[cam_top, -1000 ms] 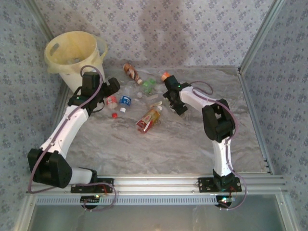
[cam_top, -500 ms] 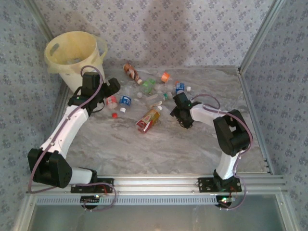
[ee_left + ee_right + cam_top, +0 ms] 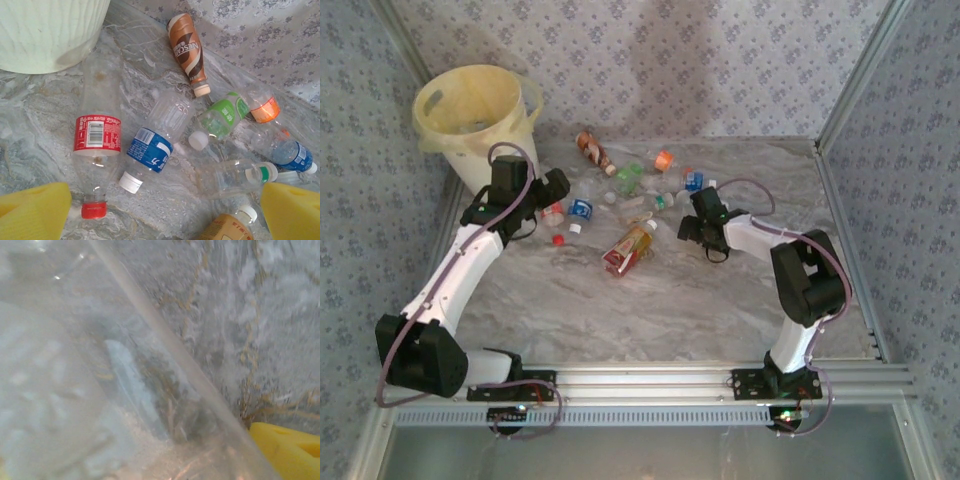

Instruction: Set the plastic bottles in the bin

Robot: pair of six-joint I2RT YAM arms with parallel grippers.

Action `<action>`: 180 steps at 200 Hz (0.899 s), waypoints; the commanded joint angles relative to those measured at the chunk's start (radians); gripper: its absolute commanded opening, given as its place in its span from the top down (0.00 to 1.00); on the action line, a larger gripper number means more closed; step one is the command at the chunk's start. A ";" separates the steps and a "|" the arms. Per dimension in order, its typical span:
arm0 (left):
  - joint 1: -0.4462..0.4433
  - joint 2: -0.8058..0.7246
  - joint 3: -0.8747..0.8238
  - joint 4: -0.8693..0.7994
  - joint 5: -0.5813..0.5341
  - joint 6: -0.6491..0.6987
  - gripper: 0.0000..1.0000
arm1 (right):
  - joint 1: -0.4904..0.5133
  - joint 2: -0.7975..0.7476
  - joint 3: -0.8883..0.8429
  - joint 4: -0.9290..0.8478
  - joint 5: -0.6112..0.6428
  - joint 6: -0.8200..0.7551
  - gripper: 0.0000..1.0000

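Hanging high, jaws wide apart and empty: left gripper (image 3: 160, 215), yellow foam pads (image 3: 30, 212) spread above a clear plastic bottle with red label and red cap (image 3: 97, 150). Lying cap-first toward those pads, long axis running straight away toward the large pale cream plastic bin (image 3: 50, 35). Just right of it, tilted, a clear bottle with blue label and white cap (image 3: 150, 150). Well apart, right gripper (image 3: 698, 228) pressed against blurred clear plastic; holding or not, cannot tell. Farther back, brown-wrapped bottle (image 3: 187, 47), green-labelled bottle (image 3: 225, 115), orange-labelled bottle (image 3: 262, 107). Bin contents too dim to read.
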 commanded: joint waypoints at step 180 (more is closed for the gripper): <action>-0.019 -0.022 -0.071 0.271 0.591 0.030 0.02 | 0.062 -0.422 -0.166 0.176 -0.185 -0.353 0.61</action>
